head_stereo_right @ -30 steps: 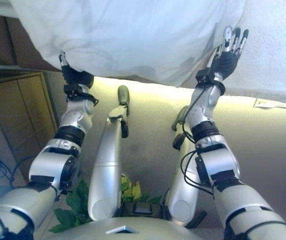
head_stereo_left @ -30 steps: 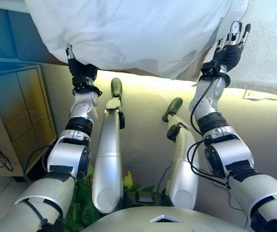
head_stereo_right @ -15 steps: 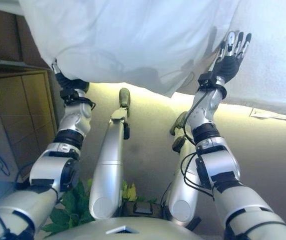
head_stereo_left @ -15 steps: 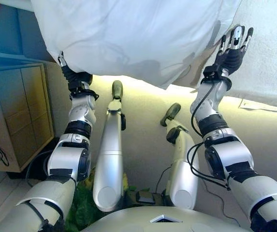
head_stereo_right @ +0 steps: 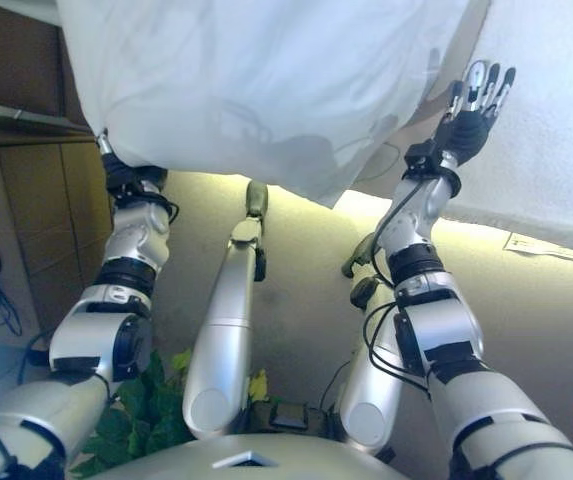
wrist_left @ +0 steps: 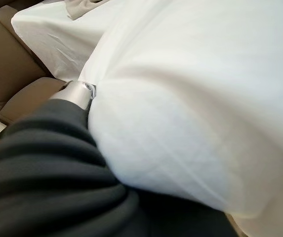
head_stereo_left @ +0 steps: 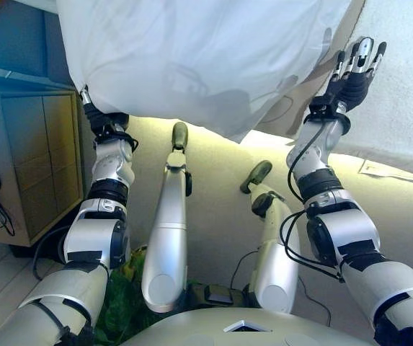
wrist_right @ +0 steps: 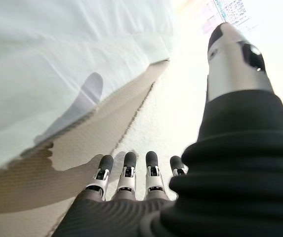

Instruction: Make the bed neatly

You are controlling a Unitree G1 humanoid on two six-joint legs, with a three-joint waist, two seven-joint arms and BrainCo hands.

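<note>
A white duvet hangs over the bed's near edge; it fills the left wrist view. My left hand is at the duvet's lower left edge, with the cloth gripped between thumb and fingers. My right hand is open, fingers straight, over the bed to the right of the duvet. There a tan sheet strip and a white textured bed cover lie bare.
A wooden cabinet stands at the left, close to my left arm. A sheet of paper lies on the beige carpet at the right. A green plant is low at the left. Brown padded panels show past the duvet.
The view has shifted slightly. My left hand has moved a little to the left under the duvet's edge. My right hand stays open and has moved slightly outward over the bed.
</note>
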